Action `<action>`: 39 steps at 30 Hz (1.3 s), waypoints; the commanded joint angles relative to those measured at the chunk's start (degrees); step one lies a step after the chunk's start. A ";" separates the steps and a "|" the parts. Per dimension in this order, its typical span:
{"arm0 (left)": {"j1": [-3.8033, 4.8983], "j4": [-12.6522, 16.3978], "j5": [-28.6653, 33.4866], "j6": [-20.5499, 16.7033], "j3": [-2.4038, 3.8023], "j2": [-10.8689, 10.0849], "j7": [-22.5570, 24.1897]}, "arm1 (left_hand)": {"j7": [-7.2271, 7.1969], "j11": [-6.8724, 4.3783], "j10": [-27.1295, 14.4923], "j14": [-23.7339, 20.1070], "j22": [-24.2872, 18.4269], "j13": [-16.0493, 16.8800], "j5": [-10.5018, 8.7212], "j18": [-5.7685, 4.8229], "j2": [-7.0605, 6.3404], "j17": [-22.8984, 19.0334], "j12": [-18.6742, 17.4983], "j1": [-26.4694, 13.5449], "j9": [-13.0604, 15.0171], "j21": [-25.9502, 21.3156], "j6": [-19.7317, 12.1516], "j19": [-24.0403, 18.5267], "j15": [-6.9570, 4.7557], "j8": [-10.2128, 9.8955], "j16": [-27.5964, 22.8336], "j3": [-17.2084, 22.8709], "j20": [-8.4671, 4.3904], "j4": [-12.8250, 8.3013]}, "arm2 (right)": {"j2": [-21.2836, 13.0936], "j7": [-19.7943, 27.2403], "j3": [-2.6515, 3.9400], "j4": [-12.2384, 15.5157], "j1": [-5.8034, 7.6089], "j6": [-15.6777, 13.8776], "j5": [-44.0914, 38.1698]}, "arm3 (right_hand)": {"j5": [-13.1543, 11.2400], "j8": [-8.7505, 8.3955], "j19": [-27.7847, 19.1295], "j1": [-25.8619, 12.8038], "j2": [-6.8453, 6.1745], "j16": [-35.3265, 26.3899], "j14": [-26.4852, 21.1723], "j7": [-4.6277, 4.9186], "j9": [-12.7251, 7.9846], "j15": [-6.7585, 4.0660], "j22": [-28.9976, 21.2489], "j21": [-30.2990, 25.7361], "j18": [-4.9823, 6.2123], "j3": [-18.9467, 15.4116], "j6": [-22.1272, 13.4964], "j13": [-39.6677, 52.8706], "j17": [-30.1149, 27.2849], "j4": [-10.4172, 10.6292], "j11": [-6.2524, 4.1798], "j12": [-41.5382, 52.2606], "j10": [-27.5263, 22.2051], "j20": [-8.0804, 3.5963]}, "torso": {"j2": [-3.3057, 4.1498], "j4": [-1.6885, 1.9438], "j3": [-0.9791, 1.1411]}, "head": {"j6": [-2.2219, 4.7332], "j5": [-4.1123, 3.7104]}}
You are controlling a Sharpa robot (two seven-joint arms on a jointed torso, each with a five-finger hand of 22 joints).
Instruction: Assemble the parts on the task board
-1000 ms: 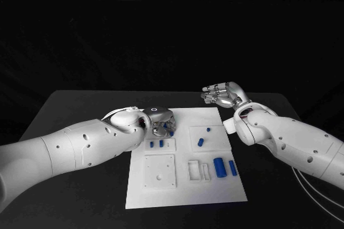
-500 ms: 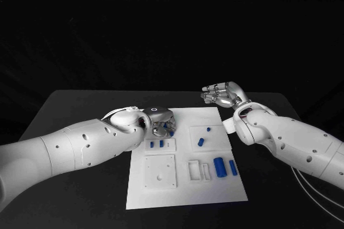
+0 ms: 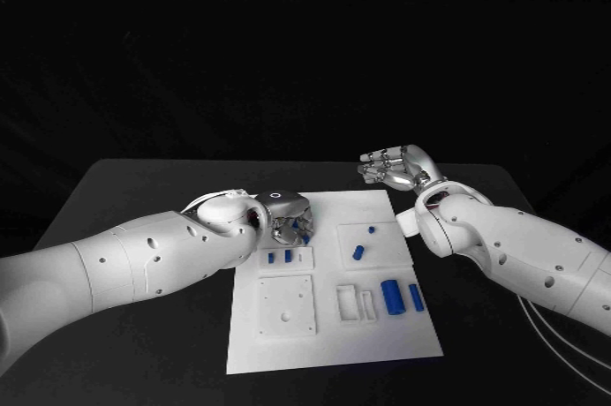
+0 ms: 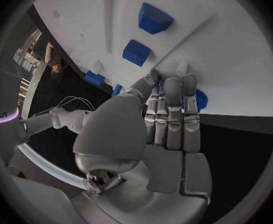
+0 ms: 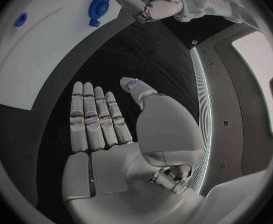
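The white task board [image 3: 331, 340] lies mid-table. My left hand [image 3: 284, 218] is down on its far left corner. There its fingers [image 4: 172, 109] lie side by side over a blue part [image 4: 200, 99], with the thumb closed against it; most of the part is hidden. Two small blue parts [image 3: 279, 257] stand in a white fixture just in front of that hand. Further blue parts [image 3: 359, 251] lie to the right, and two blue cylinders [image 3: 391, 296] lie nearer me. My right hand [image 3: 397, 168] hangs beyond the board's far right corner, fingers straight [image 5: 96, 119], thumb apart, holding nothing.
A square white plate [image 3: 284, 304] and a small white frame [image 3: 354, 302] sit on the board's near half. Black table [image 3: 140, 203] surrounds the board. My right forearm [image 3: 509, 247] runs along the board's right side. The right wrist view shows the board [image 5: 43, 50] and a blue ring [image 5: 99, 6].
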 commanded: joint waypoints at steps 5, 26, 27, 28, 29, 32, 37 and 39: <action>-0.76 0.20 0.15 3.52 -0.50 -0.02 1.08 | 0.03 0.00 0.45 -0.01 1.04 0.06 -0.33 -0.26 0.61 -0.03 0.22 -0.07 -0.02 0.05 0.65 0.25 -0.47 -0.11 0.22 -0.37 -0.40 0.12 | 0.09 0.72 0.04 -0.03 -0.01 0.31 -0.04 | 0.33 -0.13 -0.39 -0.54 -0.02 -0.19 -0.19 -0.09 -0.01 0.08 -0.09 0.31 -0.12 0.18 0.38 -0.01 -0.07 -0.06 0.08 -0.31 -0.01 0.16 | -0.01 0.01 0.01 | -0.01 0.04; -0.73 1.50 1.36 1.37 0.44 -1.69 1.25 | 0.27 0.13 0.88 0.23 1.15 0.04 0.40 0.19 1.15 -0.10 0.15 0.31 -0.02 0.07 1.37 0.58 -0.09 -0.12 0.42 -0.22 -0.11 -0.02 | 0.18 0.73 0.04 -0.14 -0.01 0.33 -0.04 | 0.35 -0.13 -0.37 -0.70 0.07 -0.19 -0.17 -0.11 -0.01 0.06 -0.09 0.33 -0.12 0.34 0.58 -0.01 -0.08 -0.16 0.06 -0.31 0.03 0.15 | -0.01 -0.01 -0.03 | 0.57 0.33; -0.73 1.60 1.44 1.18 0.61 -1.82 1.28 | 0.27 0.15 0.86 0.25 1.13 0.04 0.36 0.22 1.14 -0.10 0.15 0.25 -0.02 0.07 1.35 0.58 -0.07 -0.13 0.44 -0.23 -0.09 0.00 | 0.18 0.74 0.04 -0.15 -0.01 0.33 -0.04 | 0.35 -0.13 -0.37 -0.70 0.07 -0.19 -0.17 -0.11 -0.01 0.06 -0.09 0.33 -0.12 0.34 0.58 -0.01 -0.08 -0.16 0.06 -0.31 0.03 0.15 | -0.01 -0.01 -0.03 | 0.57 0.33; -0.74 1.72 1.51 1.02 0.80 -1.96 1.28 | 0.27 0.15 0.85 0.25 1.13 0.04 0.35 0.22 1.14 -0.10 0.15 0.25 -0.02 0.07 1.35 0.58 -0.07 -0.13 0.44 -0.23 -0.09 0.01 | 0.18 0.74 0.04 -0.15 -0.01 0.33 -0.04 | 0.35 -0.13 -0.37 -0.70 0.07 -0.19 -0.17 -0.11 -0.01 0.06 -0.09 0.33 -0.12 0.34 0.58 -0.01 -0.08 -0.16 0.06 -0.31 0.03 0.15 | -0.01 -0.01 -0.04 | 0.58 0.33; -0.74 1.82 1.57 0.90 0.98 -2.10 1.28 | 0.27 0.16 0.84 0.27 1.13 0.04 0.36 0.25 1.11 -0.09 0.15 0.23 -0.02 0.08 1.33 0.60 -0.05 -0.13 0.45 -0.24 -0.07 0.00 | 0.18 0.74 0.04 -0.16 -0.01 0.34 -0.04 | 0.35 -0.13 -0.37 -0.70 0.07 -0.19 -0.17 -0.11 -0.01 0.06 -0.09 0.33 -0.12 0.34 0.58 -0.01 -0.08 -0.16 0.06 -0.31 0.03 0.15 | 0.02 -0.01 -0.03 | 0.65 0.32; -0.74 2.32 1.89 0.36 1.77 -2.66 1.29 | 0.27 0.17 0.84 0.30 1.11 0.04 0.36 0.30 1.04 -0.10 0.16 0.18 -0.02 0.10 1.31 0.62 -0.01 -0.13 0.47 -0.25 -0.02 0.01 | 0.16 0.74 0.04 -0.18 -0.01 0.34 -0.04 | 0.35 -0.13 -0.37 -0.70 0.07 -0.19 -0.17 -0.11 -0.01 0.06 -0.09 0.33 -0.12 0.34 0.58 -0.01 -0.08 -0.16 0.06 -0.31 0.03 0.15 | -0.03 0.04 -0.01 | 0.70 0.37; -0.74 3.50 2.75 -0.24 3.12 -3.66 1.19 | 0.27 0.19 0.81 0.33 1.11 0.04 0.39 0.38 0.98 -0.10 0.14 0.16 -0.02 0.12 1.31 0.67 0.03 -0.13 0.49 -0.23 0.03 0.01 | 0.10 0.73 0.04 -0.21 -0.01 0.34 -0.04 | 0.35 -0.13 -0.37 -0.70 0.07 -0.19 -0.17 -0.11 -0.01 0.06 -0.09 0.33 -0.12 0.34 0.58 -0.01 -0.08 -0.16 0.06 -0.31 0.03 0.15 | -0.11 0.17 -0.03 | 0.72 0.38; -0.74 3.97 3.12 -0.22 3.58 -4.08 1.07 | 0.27 0.19 0.81 0.33 1.11 0.04 0.39 0.38 0.98 -0.10 0.14 0.16 -0.02 0.12 1.31 0.67 0.03 -0.13 0.49 -0.23 0.03 0.01 | 0.08 0.73 0.04 -0.22 -0.01 0.33 -0.04 | 0.35 -0.13 -0.37 -0.70 0.07 -0.19 -0.17 -0.11 -0.01 0.06 -0.09 0.33 -0.12 0.34 0.58 -0.01 -0.08 -0.16 0.06 -0.31 0.03 0.15 | -0.11 0.16 -0.04 | 0.79 0.44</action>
